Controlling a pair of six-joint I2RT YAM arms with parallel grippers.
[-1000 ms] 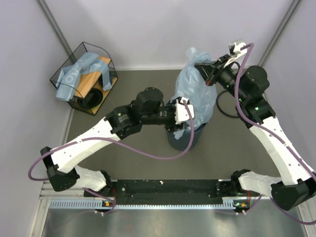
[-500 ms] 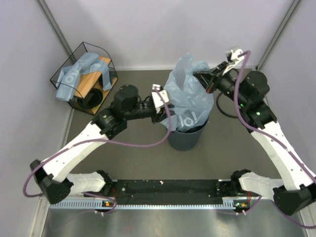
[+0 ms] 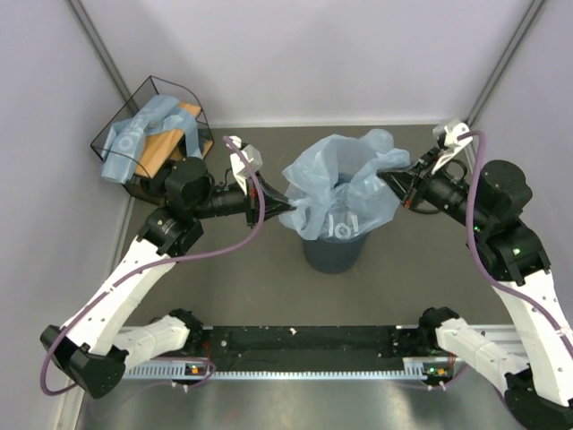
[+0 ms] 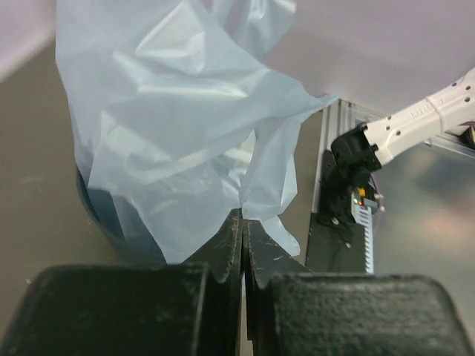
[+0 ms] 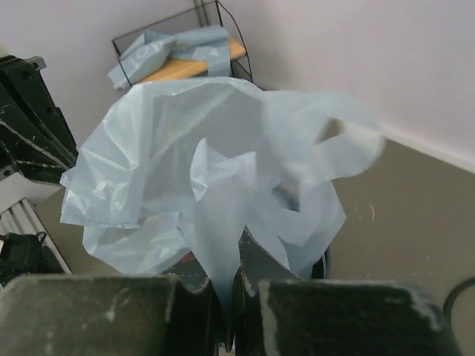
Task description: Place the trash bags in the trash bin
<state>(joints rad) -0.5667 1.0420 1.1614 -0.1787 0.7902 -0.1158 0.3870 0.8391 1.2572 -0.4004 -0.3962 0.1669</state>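
Shows the trash bag [image 3: 336, 193] billowed open over the mouth of the trash bin [image 3: 333, 255], which stands upright about mid-table [image 3: 269, 305], with the film's lower part down inside the bin and the crumpled upper part spreading wider than the rim. Finds the left gripper [image 3: 271, 211] just beside the bin's left side, pressed together on a corner of the bag's left edge. From the left wrist, puts that corner right at the end of the shut fingers [image 4: 223, 256], with film fanning up and away from them and the bin wall low at left behind it. Finds the right gripper [image 3: 400, 185] on the opposite side, above and right of the rim, likewise clamped on film. From the right wrist, has a twisted fold running straight down between the two fingers [image 5: 260, 263], with the rest of the bag ballooning beyond. Leaves the bag strung between both pincers. Places a wire basket [image 3: 204, 116] holding folded bags [image 3: 134, 139] at the far left corner, well apart.
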